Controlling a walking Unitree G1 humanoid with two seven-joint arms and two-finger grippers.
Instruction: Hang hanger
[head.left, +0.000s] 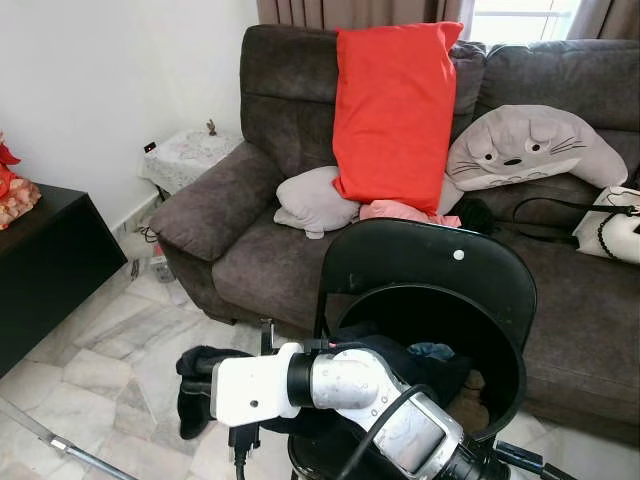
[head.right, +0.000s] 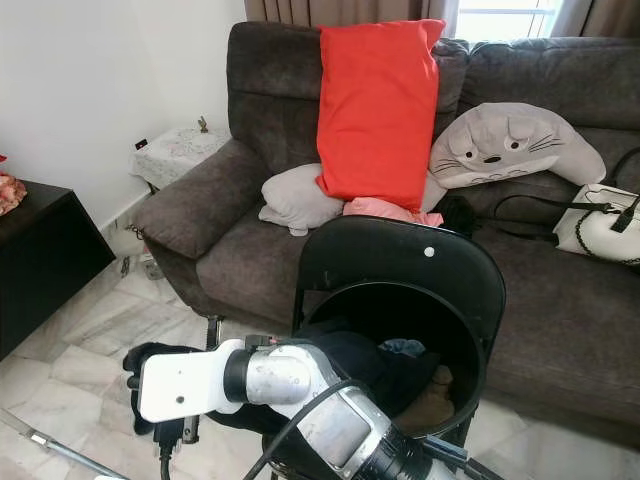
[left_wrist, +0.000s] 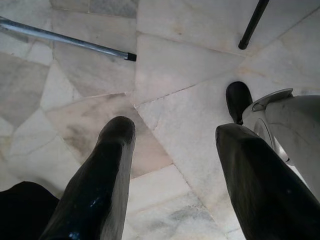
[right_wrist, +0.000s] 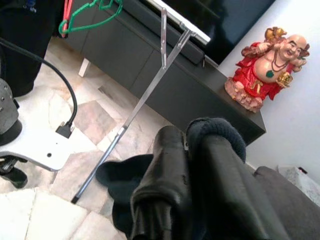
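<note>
No readable text, labels, brand names, numbers or signs in any view. A few small blue marks on a dark object (right_wrist: 31, 4) at the edge of the right wrist view may be lettering, but too small and cut off to make out.

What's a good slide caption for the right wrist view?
Right hand clamps dark navy cloth near laughing red Buddha figurine.

Dark grey sofa (head.left: 250, 250) vs white wall (head.left: 100, 80), marble floor (head.left: 100, 370), curtained window (head.left: 520, 15) behind.
</note>
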